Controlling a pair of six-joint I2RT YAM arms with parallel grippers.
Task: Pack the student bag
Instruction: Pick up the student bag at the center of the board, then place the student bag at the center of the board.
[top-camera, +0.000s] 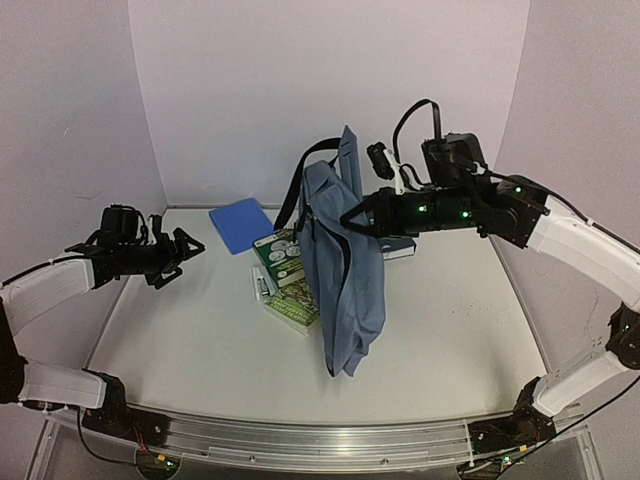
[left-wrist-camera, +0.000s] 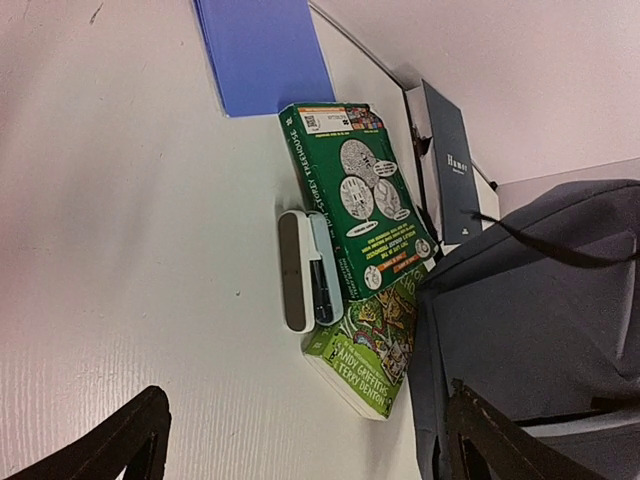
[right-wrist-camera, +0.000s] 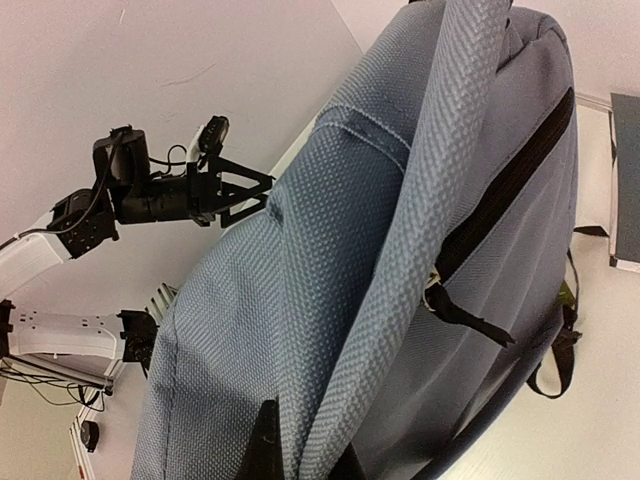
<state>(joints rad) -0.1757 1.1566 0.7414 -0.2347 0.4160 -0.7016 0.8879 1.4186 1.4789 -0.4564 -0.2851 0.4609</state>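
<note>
Right gripper (top-camera: 352, 216) is pinched tight on a fold of the bag (top-camera: 340, 270), which hangs upright from it over the middle of the table (top-camera: 450, 320). Just left of the bag lie 2 stacked green books (left-wrist-camera: 365, 200), a white object (left-wrist-camera: 297, 270) touching them, and a blue folder (left-wrist-camera: 265, 50) farther back. Left gripper (top-camera: 185, 248) hovers spread and empty, well apart.

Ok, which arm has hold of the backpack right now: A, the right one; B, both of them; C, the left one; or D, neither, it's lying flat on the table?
A: the right gripper is shut on the student bag near its top and holds it upright, while the left gripper hangs open over the table, well apart from the bag.
</note>
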